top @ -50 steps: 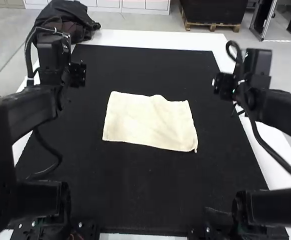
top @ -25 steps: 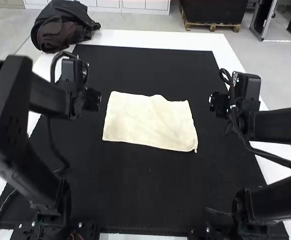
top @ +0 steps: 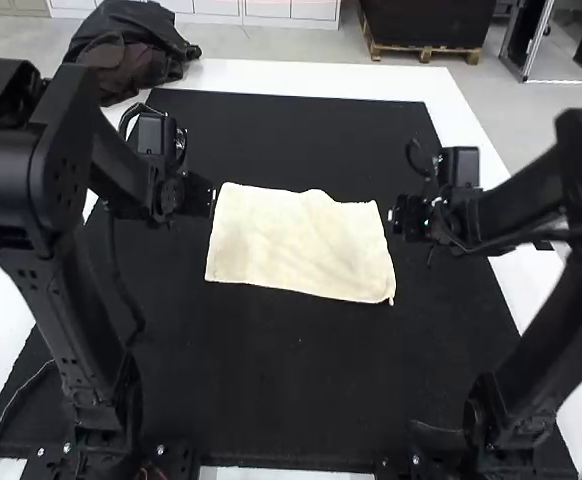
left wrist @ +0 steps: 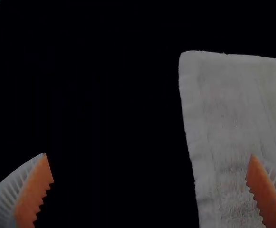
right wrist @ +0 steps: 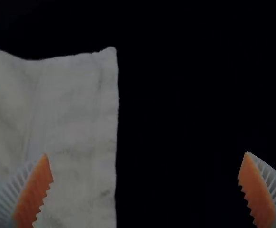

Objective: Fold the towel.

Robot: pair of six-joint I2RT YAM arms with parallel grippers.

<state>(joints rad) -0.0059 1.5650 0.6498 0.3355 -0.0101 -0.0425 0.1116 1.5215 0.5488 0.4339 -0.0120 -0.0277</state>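
My left gripper is at the left edge of the cream towel, and my right gripper is just off its right edge. The towel lies flat as a wide rectangle, with a small bump in its far edge. In the left wrist view the left gripper is open, one finger over the towel and the other over black mat. The right wrist view has the right gripper open too, one finger over the towel. Neither holds cloth.
A black mat covers most of the white table. A dark bag or jacket lies at the far left corner. Cables hang beside both arms.
Both grippers have moved inward toward the towel, the left one rightward and the right one leftward. The towel has not moved.
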